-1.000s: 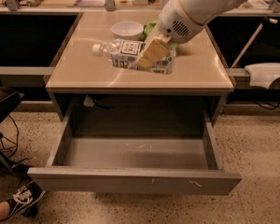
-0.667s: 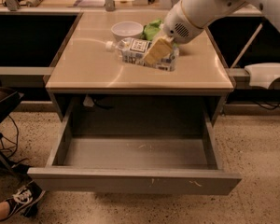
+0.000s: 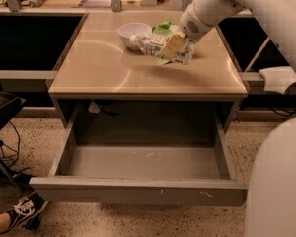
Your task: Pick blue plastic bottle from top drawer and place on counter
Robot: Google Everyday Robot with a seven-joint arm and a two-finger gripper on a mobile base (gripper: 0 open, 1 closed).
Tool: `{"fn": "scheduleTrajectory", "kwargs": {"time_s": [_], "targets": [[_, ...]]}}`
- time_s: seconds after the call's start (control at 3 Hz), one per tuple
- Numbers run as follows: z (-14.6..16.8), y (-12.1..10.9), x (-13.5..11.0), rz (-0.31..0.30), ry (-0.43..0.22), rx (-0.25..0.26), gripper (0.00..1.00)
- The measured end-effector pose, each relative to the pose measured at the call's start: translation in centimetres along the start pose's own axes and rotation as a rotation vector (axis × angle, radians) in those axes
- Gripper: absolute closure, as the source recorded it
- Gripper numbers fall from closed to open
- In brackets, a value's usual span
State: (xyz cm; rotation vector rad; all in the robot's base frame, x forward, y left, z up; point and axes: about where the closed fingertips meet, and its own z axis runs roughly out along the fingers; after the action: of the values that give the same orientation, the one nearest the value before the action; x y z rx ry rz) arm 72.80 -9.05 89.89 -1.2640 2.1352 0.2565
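ok so closest to the camera, the robot's white base (image 3: 278, 181) is filling the bottom right and somebody's sneaker (image 3: 24, 209) is poking in at bottom left. The top drawer (image 3: 138, 190) is hanging wide open below the counter's near edge, showing its plain grey inside. Above it the counter (image 3: 103, 68) is catching some glare across its left half. Toward the far right corner of the top, the gripper (image 3: 176, 47) is hovering low, its fingers (image 3: 173, 42) clamping across the blue plastic bottle (image 3: 153, 43). The bottle is lying sideways with one end pointing left at a white bowl (image 3: 130, 32) by the far edge. Can't tell whether the bottle is touching the top or the bowl. A green snack bag (image 3: 163, 27) is peeking out just behind it. Past the far edge, a cluttered shelf (image 3: 89, 1) is running across.
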Motion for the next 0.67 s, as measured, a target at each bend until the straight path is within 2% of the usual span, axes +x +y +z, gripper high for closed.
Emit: {"fn": "scheduleTrajectory", "kwargs": {"time_s": [0.33,0.67], "targets": [[-0.09,-0.44,-0.14,0.001,-0.006,0.007,0.82],[-0.08,-0.44,-0.14,0.001,-0.006,0.007,0.58]]}}
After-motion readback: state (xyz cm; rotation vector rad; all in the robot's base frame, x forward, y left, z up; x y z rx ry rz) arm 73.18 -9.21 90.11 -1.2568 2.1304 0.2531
